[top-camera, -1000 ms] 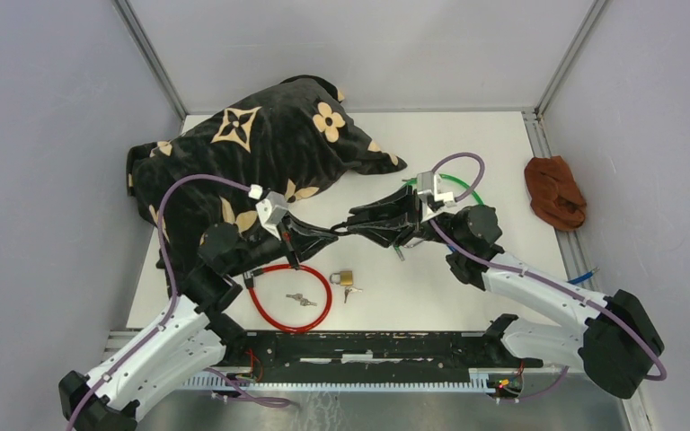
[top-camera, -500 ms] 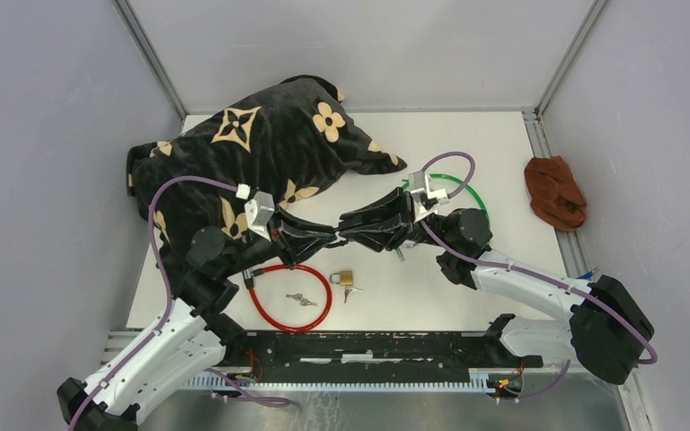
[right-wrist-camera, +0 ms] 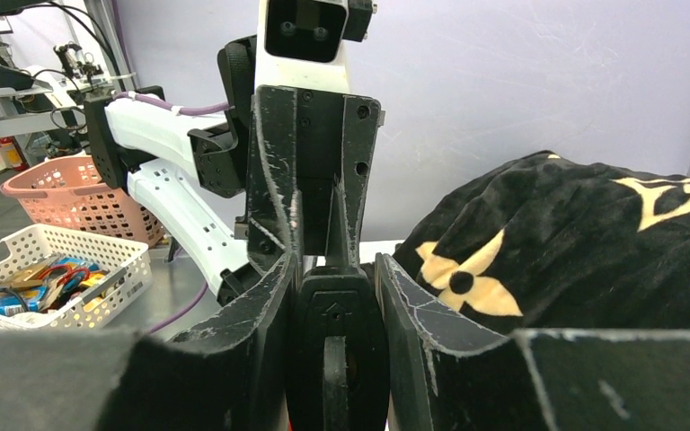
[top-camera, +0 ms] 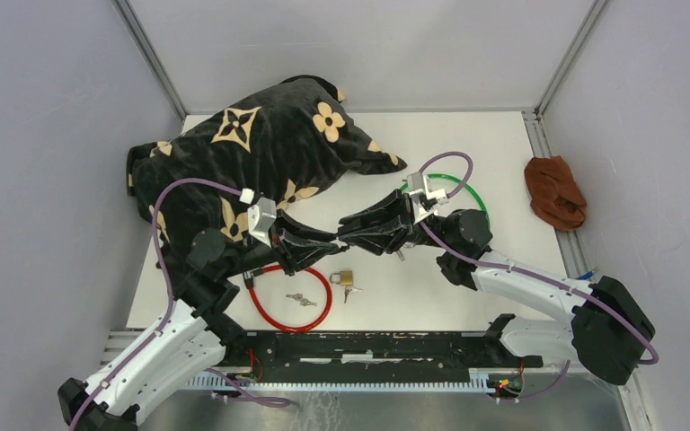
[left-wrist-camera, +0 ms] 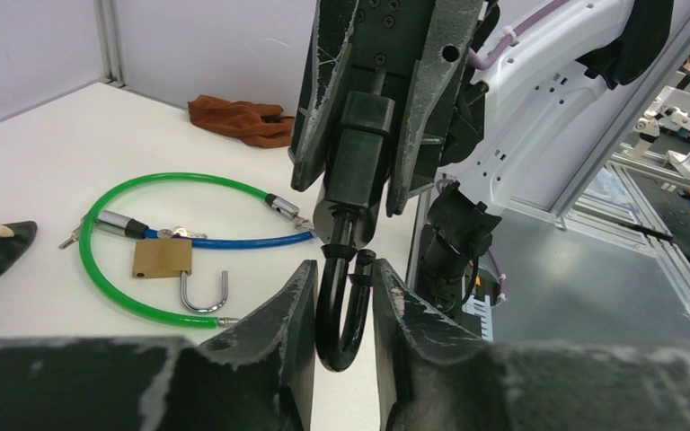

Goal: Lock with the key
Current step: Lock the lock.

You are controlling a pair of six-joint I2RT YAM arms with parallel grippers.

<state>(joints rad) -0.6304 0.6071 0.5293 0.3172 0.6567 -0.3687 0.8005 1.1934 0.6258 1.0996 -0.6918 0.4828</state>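
A black padlock [left-wrist-camera: 364, 135] is held in the air between my two grippers at the table's middle [top-camera: 338, 235]. My left gripper [left-wrist-camera: 341, 296] is part open around its black U-shaped shackle [left-wrist-camera: 334, 319]; the shackle's right leg ends just below the body, seemingly out of its hole. My right gripper [right-wrist-camera: 337, 305] is shut on the lock's black body [right-wrist-camera: 337, 355], facing the left gripper [top-camera: 326, 242]. Small keys [top-camera: 301, 299] lie on the table inside a red cable loop [top-camera: 269, 316]. Another key [top-camera: 352, 290] lies beside a brass padlock [top-camera: 342, 277].
A black patterned cushion [top-camera: 252, 153] fills the back left. A green cable loop [top-camera: 467, 190] lies behind the right gripper [top-camera: 349, 229], with an open brass padlock [left-wrist-camera: 162, 258] and a blue cable [left-wrist-camera: 225, 241]. A brown cloth [top-camera: 554, 193] lies at the right edge.
Both grippers have shifted a little to the left together, still tip to tip on the black padlock. The things on the table have not moved.
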